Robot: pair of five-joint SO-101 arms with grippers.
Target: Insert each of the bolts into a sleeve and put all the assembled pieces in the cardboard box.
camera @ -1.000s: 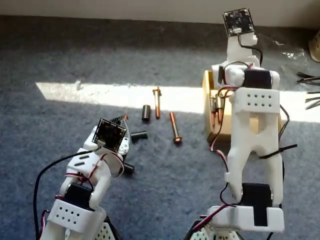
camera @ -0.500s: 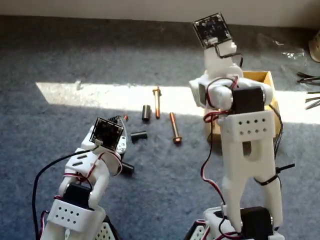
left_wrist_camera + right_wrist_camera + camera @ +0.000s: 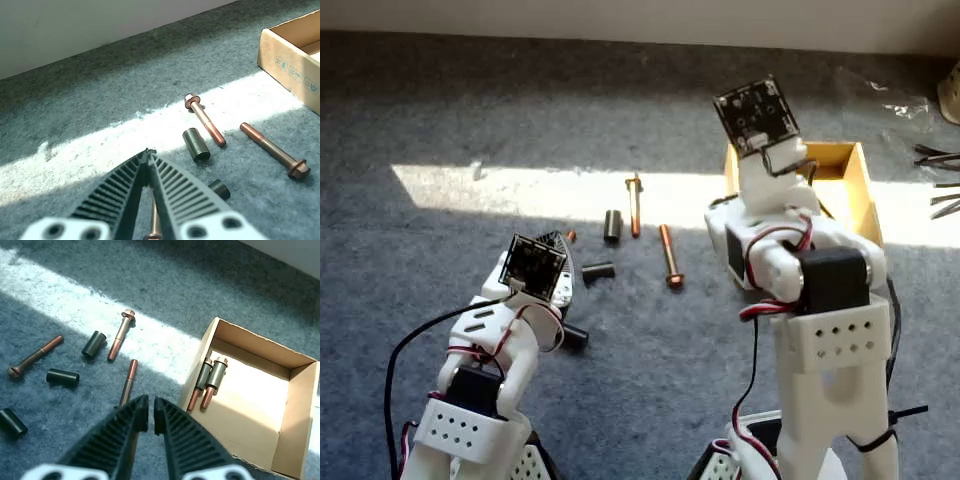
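Grey carpeted surface (image 3: pixel 470 100) with cardboard box (image 3: pixel 300 410), right pincer (image 3: pixel 151 405) and left pincer (image 3: pixel 148 157).
The open box sits just to the right of the right pincer and slightly ahead of it. That pincer is clenched to a thin slit and grasps nothing. The left pincer is clenched tip to tip, also empty. Two assembled pieces (image 3: pixel 216 374) lie side by side in the box, by the wall nearest the right pincer. Two loose bolts (image 3: pixel 122 332) lie to the right of the left pincer, and a third bolt (image 3: pixel 35 356) lies beneath it. Three dark sleeves (image 3: pixel 94 344) are scattered near that pincer.
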